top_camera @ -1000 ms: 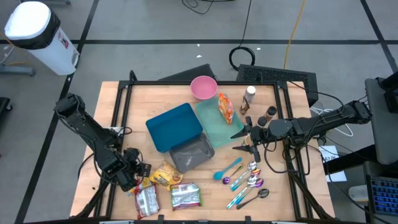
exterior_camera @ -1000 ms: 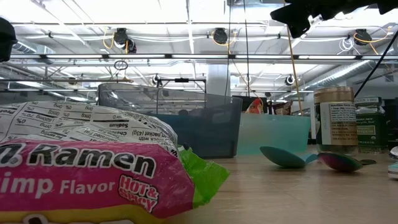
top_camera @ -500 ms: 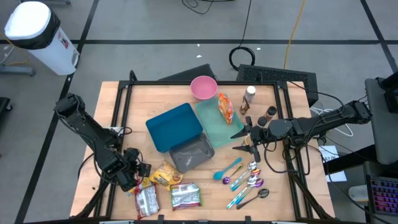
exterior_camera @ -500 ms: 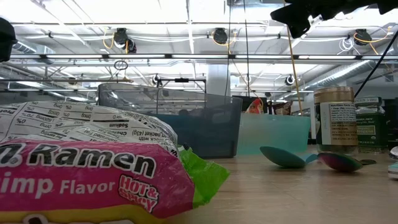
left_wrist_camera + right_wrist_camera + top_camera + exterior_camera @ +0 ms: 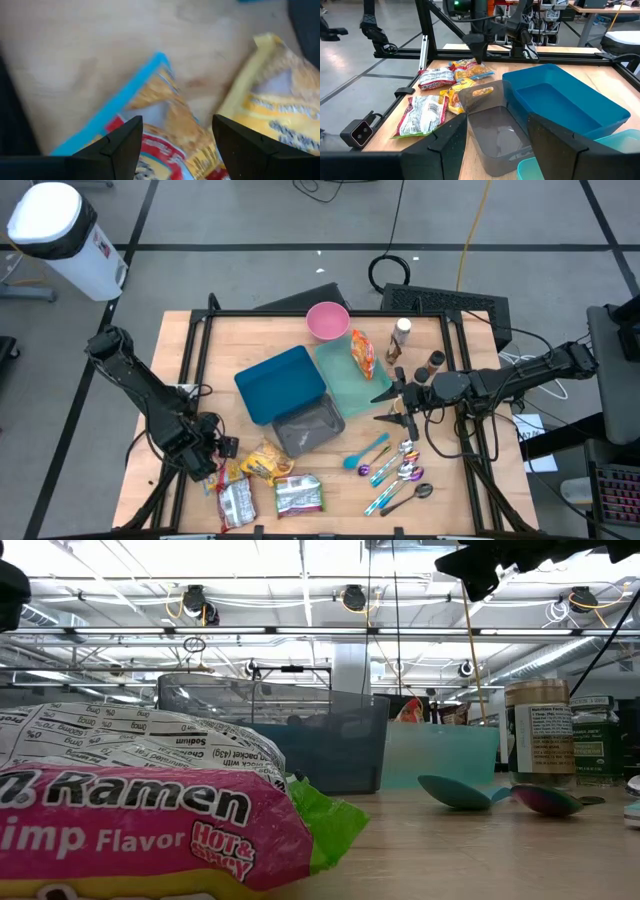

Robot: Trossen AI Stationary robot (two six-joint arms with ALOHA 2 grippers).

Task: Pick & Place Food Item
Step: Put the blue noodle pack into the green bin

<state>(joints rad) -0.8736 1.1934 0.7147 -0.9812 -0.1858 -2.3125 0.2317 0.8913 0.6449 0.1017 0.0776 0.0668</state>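
The wooden tabletop (image 5: 230,350) carries a blue bin (image 5: 281,383) and a grey bin (image 5: 308,427), between the two claws. The left claw (image 5: 176,131) hovers with its fingers spread just above a red-and-yellow snack packet (image 5: 165,130); a yellow packet (image 5: 272,102) lies just beside. The right claw (image 5: 495,134) also stands spread and empty, facing the bins.

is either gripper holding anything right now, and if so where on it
Nothing is held. The left gripper hangs open over a snack packet without closing on it; the right gripper waits open and empty above the table.
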